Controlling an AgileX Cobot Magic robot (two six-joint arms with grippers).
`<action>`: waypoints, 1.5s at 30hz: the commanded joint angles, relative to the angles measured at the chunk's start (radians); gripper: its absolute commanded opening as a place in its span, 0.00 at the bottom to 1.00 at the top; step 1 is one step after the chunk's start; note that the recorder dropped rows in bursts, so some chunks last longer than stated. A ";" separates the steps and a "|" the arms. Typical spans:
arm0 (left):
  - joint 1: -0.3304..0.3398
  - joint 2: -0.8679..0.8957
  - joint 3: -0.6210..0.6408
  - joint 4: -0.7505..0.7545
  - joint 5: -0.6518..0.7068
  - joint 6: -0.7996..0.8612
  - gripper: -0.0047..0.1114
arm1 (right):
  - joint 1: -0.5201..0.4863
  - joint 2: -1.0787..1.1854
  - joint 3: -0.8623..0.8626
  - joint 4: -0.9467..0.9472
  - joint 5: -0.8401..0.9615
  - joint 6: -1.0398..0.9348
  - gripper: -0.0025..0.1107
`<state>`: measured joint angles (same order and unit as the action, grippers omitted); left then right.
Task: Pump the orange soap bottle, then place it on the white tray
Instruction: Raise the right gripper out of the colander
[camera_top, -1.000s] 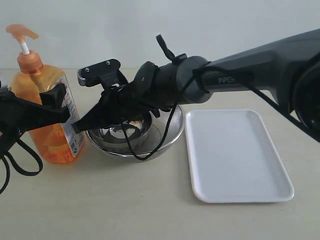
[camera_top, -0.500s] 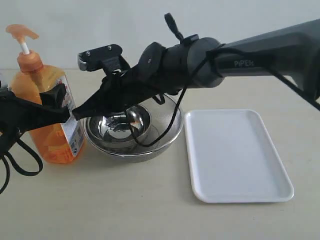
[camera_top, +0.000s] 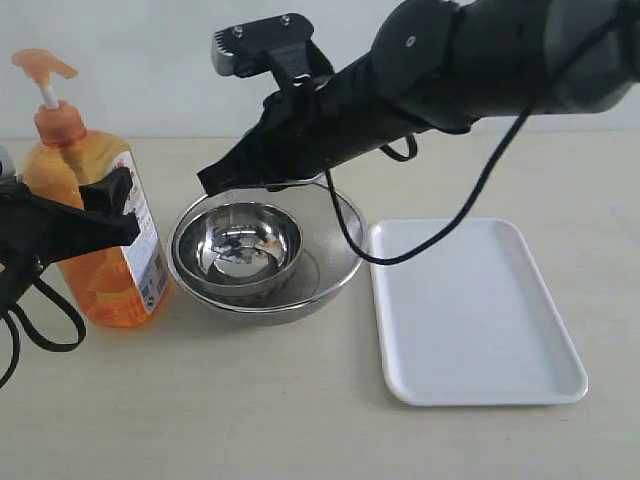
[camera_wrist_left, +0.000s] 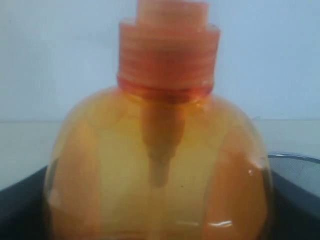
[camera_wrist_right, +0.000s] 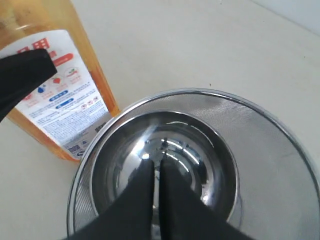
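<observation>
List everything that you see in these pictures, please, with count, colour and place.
bottle: one, orange, standing on the left in the exterior view, next to the mesh bowl
mesh bowl: one, steel, between bottle and tray
steel bowl: one, shiny, inside the mesh bowl
tray: one, white, flat on the right, nothing on it
table: one, beige, under everything
left gripper: one, black, closed on the bottle's body
right gripper: one, black, shut, in the air above the bowls, holding nothing
</observation>
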<state>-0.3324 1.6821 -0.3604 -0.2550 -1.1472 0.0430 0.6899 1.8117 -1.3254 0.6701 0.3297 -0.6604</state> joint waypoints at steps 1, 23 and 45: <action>0.002 -0.009 -0.013 0.002 -0.055 0.002 0.08 | -0.032 -0.093 0.065 -0.026 -0.001 -0.002 0.02; 0.002 -0.009 -0.013 0.002 -0.057 0.002 0.08 | -0.042 -0.136 0.119 -0.041 0.002 -0.002 0.02; 0.002 -0.011 -0.066 0.115 0.129 0.473 0.08 | -0.042 -0.136 0.115 -0.078 -0.075 -0.004 0.02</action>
<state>-0.3324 1.6802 -0.4197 -0.1622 -1.0207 0.4827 0.6556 1.6883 -1.2100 0.6041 0.2840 -0.6604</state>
